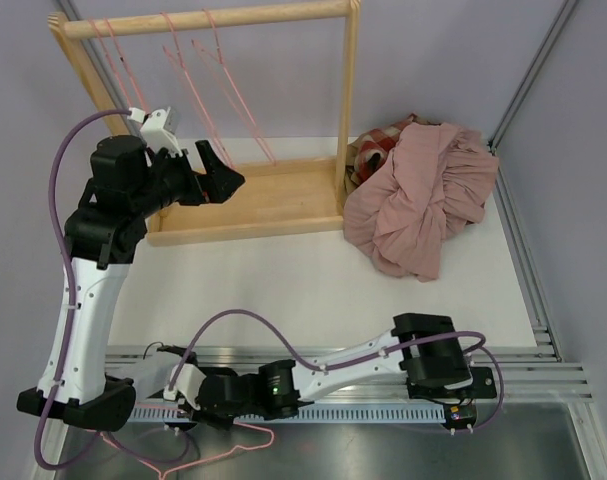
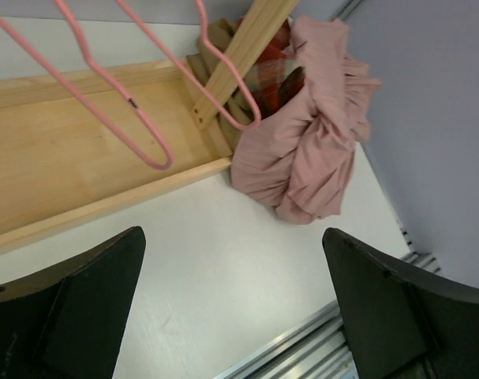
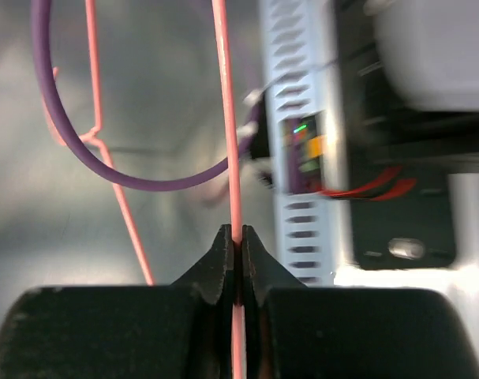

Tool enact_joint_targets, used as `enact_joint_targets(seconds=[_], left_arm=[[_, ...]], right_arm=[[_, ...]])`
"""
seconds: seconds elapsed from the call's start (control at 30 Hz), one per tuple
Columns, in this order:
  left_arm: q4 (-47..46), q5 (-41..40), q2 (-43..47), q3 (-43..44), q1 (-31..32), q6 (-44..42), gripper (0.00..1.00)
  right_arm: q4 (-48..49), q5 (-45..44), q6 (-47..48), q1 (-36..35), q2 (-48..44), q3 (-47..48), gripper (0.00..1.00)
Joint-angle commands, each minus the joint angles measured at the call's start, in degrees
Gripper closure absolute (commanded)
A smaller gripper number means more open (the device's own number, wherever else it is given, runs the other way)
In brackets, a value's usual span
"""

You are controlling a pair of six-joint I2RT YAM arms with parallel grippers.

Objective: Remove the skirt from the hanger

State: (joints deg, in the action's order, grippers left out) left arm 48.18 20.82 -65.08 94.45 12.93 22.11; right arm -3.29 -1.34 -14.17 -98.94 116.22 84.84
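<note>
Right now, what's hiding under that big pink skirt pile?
A red checked cloth peeks out from beneath the pink skirt, by the wooden rack's post. How far it reaches underneath, and whether anything else lies there, is covered by the skirt.

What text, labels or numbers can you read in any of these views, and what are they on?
No legible text in any view.
Rack hanger: a small dark mark on the pink wire, too small to read.
Circuit board beside the slotted rail: a green light, but any print is blurred.
Skirt and wooden rack: no print visible.
</note>
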Motion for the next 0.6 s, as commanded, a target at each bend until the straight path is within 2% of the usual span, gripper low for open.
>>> enact_joint_targets(seconds=[0.0, 0.17, 0.27, 0.4, 0.47, 0.57], left_arm=[[-0.5, -8.4, 2.5, -3.3, -0.4, -4.7, 0.01], [-4.3, -13.9, 2.4, -8.1, -0.6, -4.9, 0.01], [-6.2, -13.9, 0.8, -9.6, -0.8, -5.0, 0.01], [-8.2, -13.6, -2.0, -9.7, -2.9, -5.4, 0.01], [-8.3, -15.3, -2.5, -8.8, -3.9, -5.3, 0.01], [-8.7, -22.3, -2.0, -7.8, -5.2, -5.3, 0.01]], right_arm=[[7.8, -15.5, 2.5, 1.9, -11.7, -1.9, 1.0], [9.8, -15.4, 8.8, -2.0, -18.0, -3.6, 1.0], [8.0, -11.1, 10.3, -5.2, -18.9, -1.3, 1.0], [4.6, -11.3, 12.9, -10.6, -18.5, 2.3, 1.0], [4.4, -11.4, 11.7, -11.9, -20.1, 0.7, 1.0], [4.5, -18.2, 10.6, -12.6, -27.6, -7.5, 1.0]])
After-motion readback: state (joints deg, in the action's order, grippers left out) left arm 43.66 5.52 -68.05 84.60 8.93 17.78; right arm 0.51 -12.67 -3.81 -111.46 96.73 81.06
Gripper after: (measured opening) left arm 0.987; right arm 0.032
